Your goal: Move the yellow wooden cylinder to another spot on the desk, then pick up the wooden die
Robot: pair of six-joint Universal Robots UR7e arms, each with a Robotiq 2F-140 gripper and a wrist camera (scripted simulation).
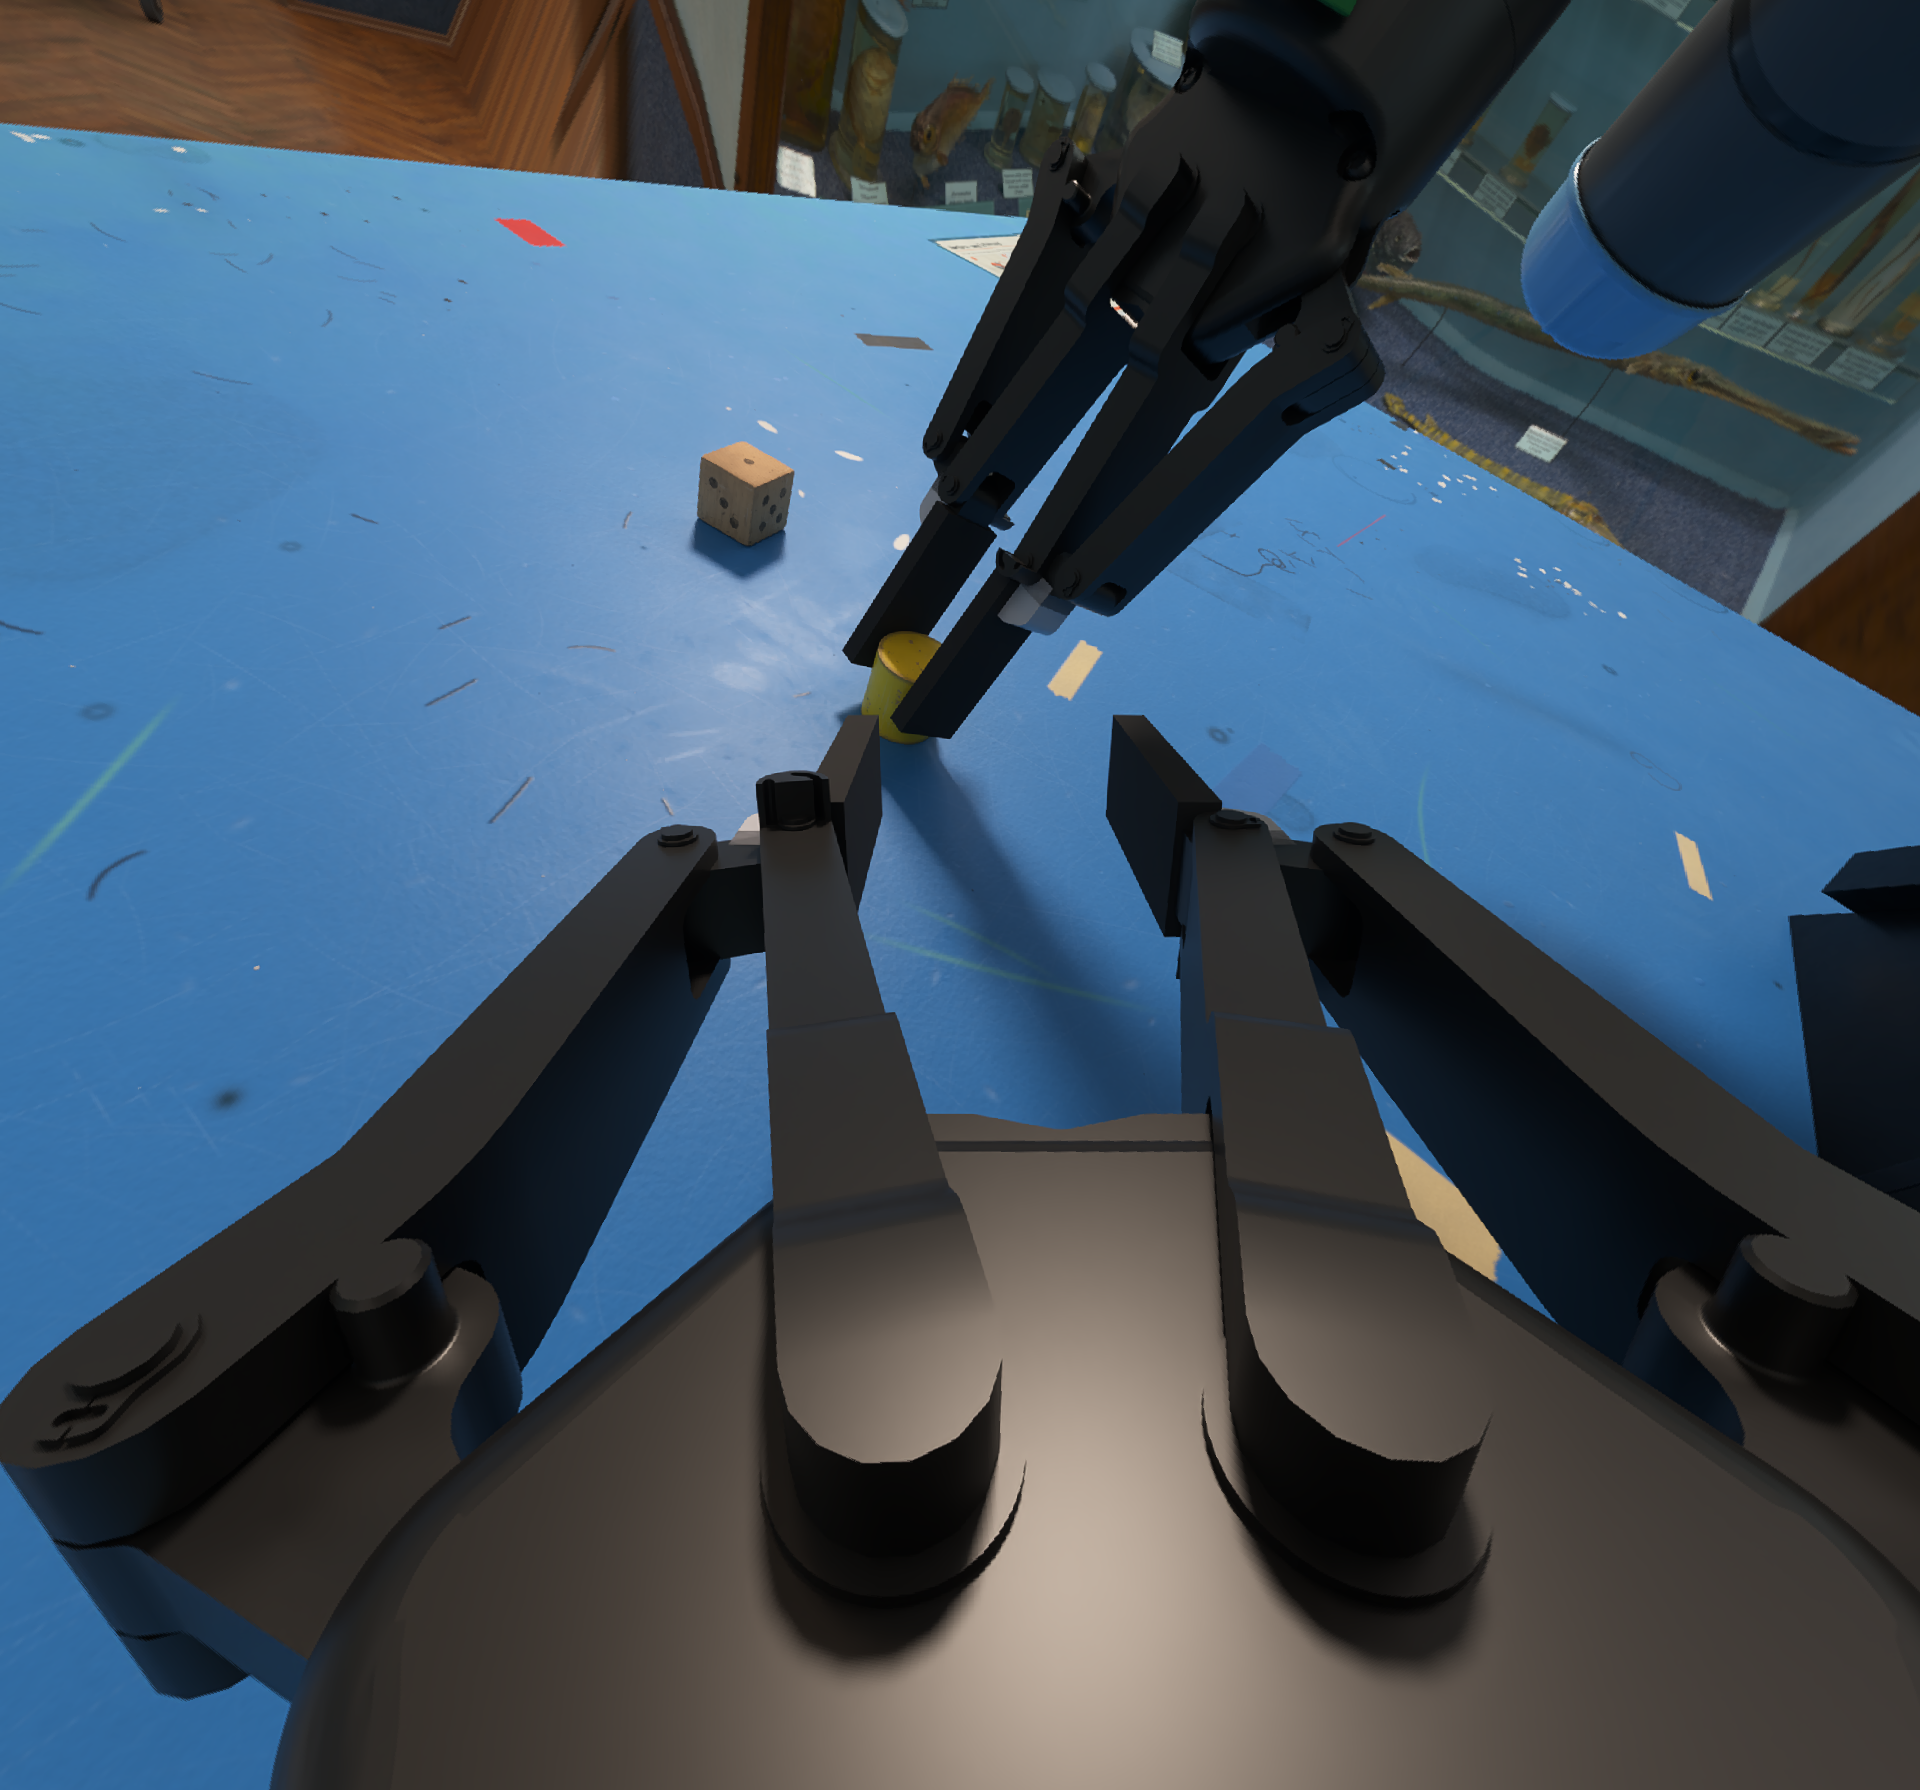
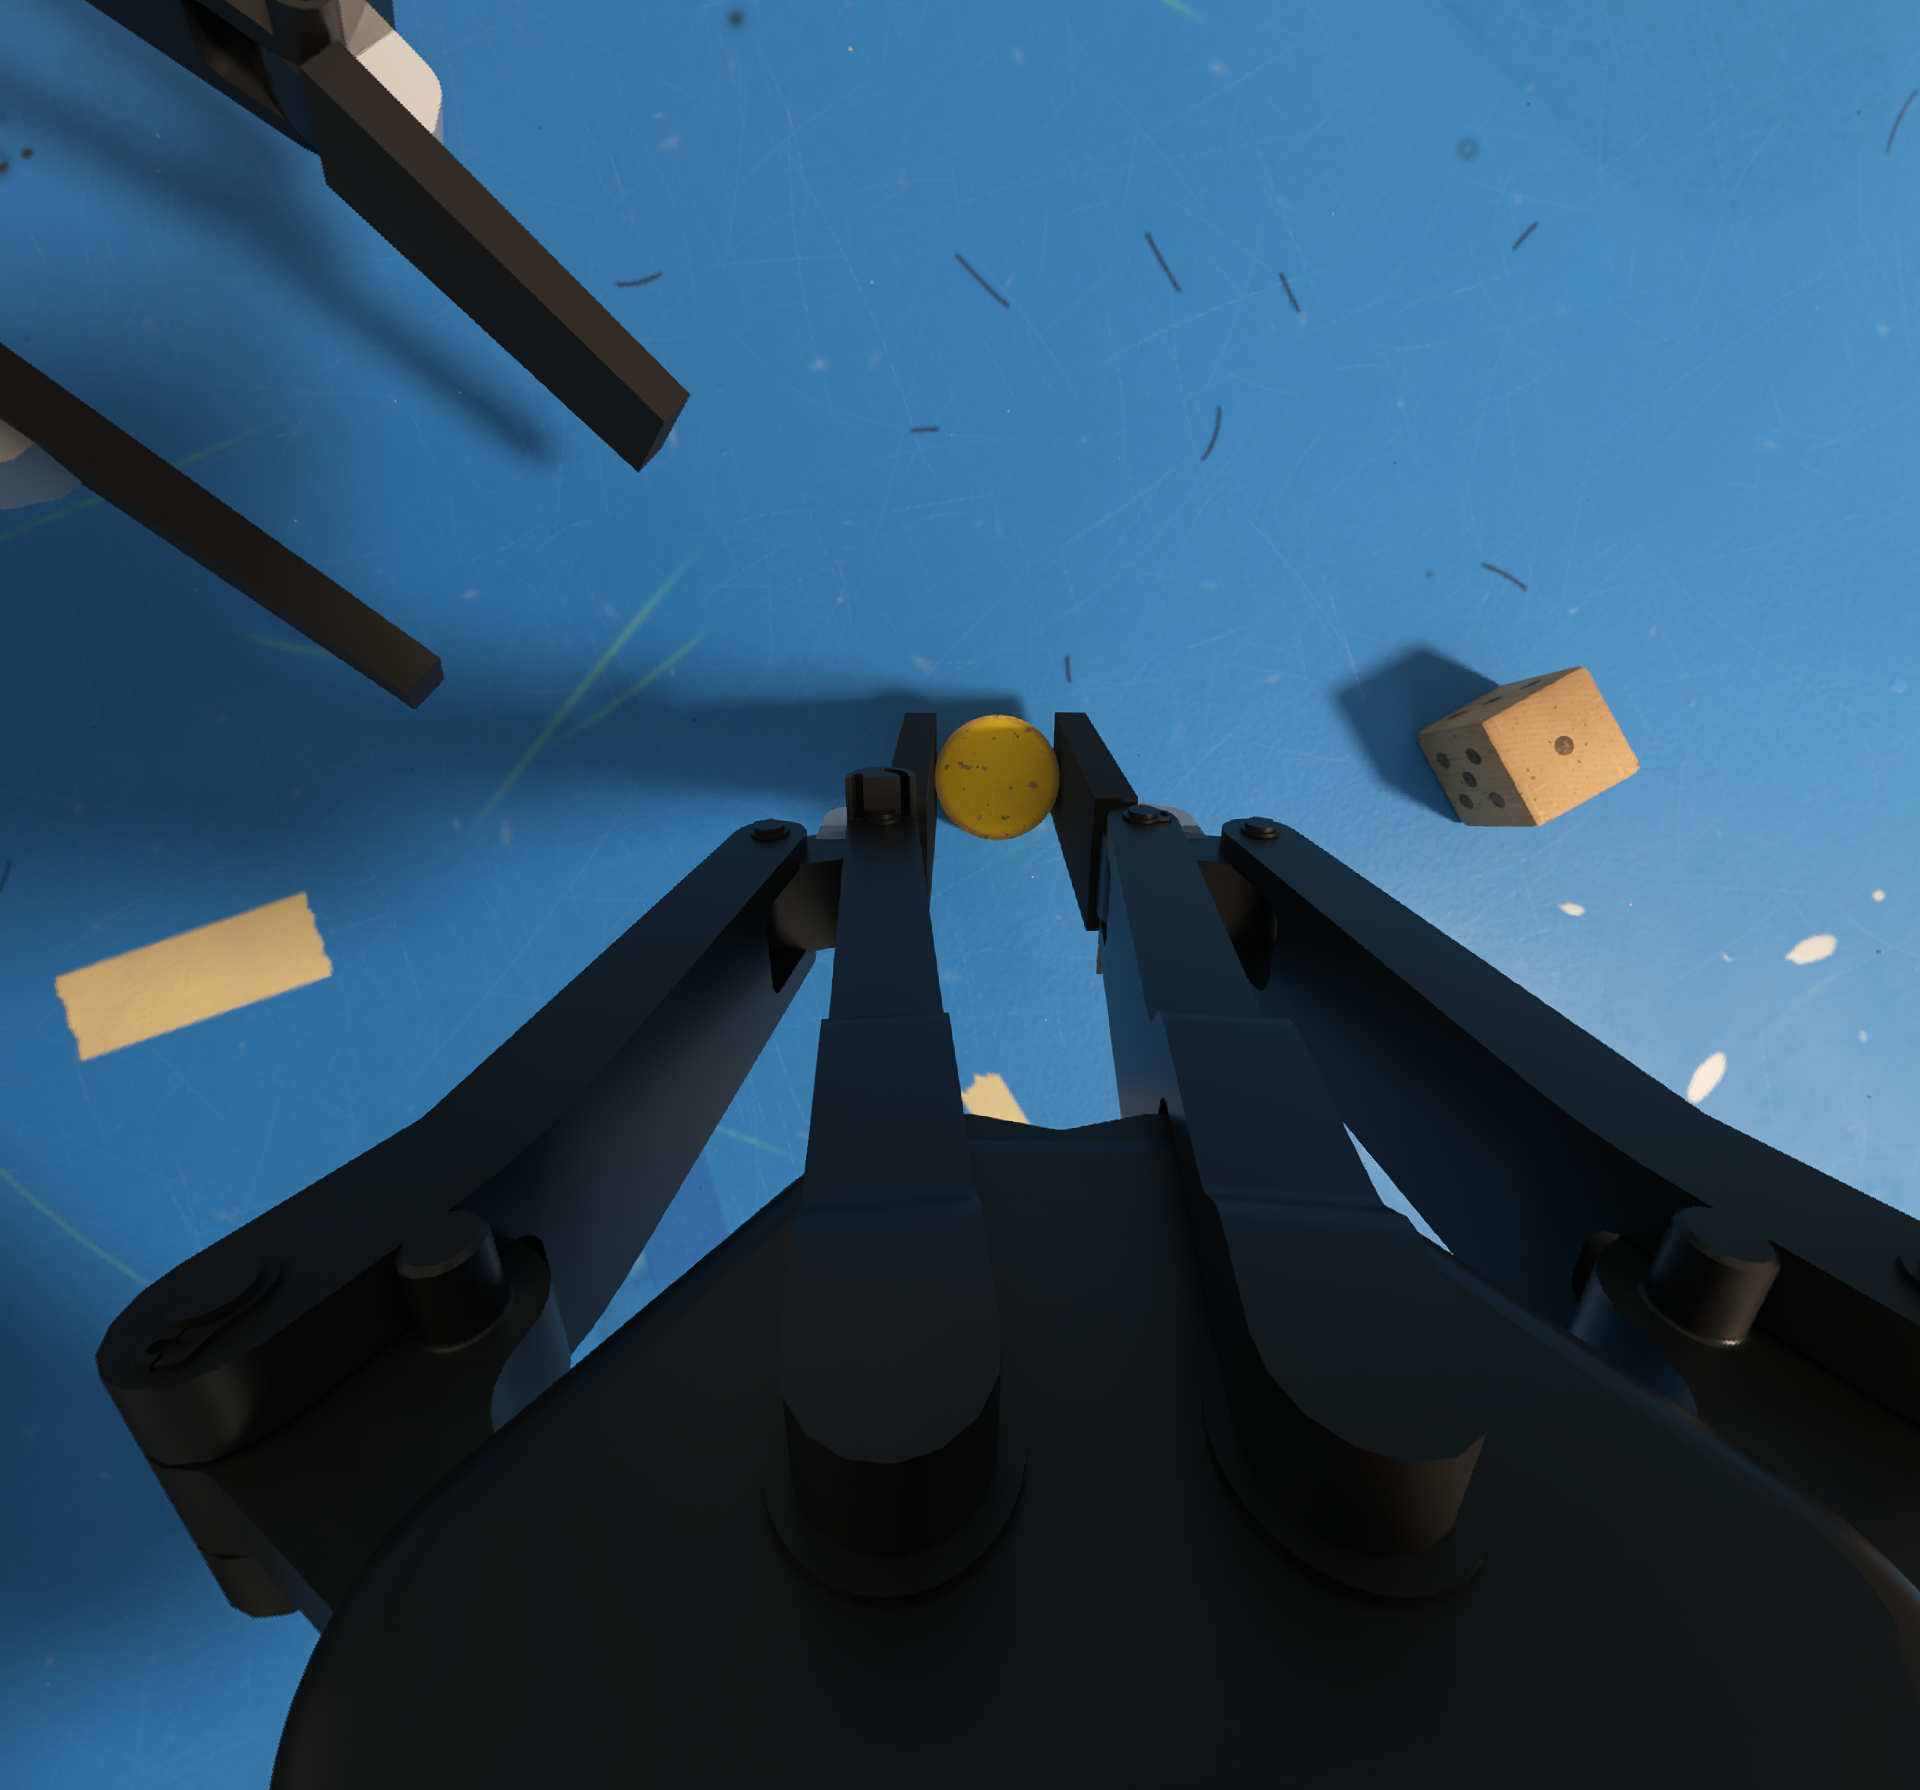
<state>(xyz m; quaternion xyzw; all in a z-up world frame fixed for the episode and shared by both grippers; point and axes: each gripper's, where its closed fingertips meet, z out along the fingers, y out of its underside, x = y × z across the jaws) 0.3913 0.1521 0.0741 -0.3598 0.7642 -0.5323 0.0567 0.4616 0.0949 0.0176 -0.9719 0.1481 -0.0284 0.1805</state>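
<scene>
Left of the yellow wooden cylinder [image 2: 995, 776], the left gripper [image 2: 540, 561] hangs released, holding nothing. The cylinder stands upright on the blue desk [image 2: 1351, 390], the right gripper [image 2: 995, 753] straddling it from above, pads pressed against its sides. Right of it sits the wooden die [image 2: 1527, 748].

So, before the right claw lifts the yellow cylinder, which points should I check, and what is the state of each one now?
1. Right claw around the yellow cylinder, one finger on each side: ok.
2. Fingers firmly pressing the cylinder: cannot tell; they look touching or nearly so.
3. Cylinder upright on the desk: ok.
4. Left claw open and holding nothing: ok.
5. Left claw clear of the cylinder: not ok, one fingertip looks very near it.
6. Wooden die apart from the cylinder, untouched: ok.
</scene>
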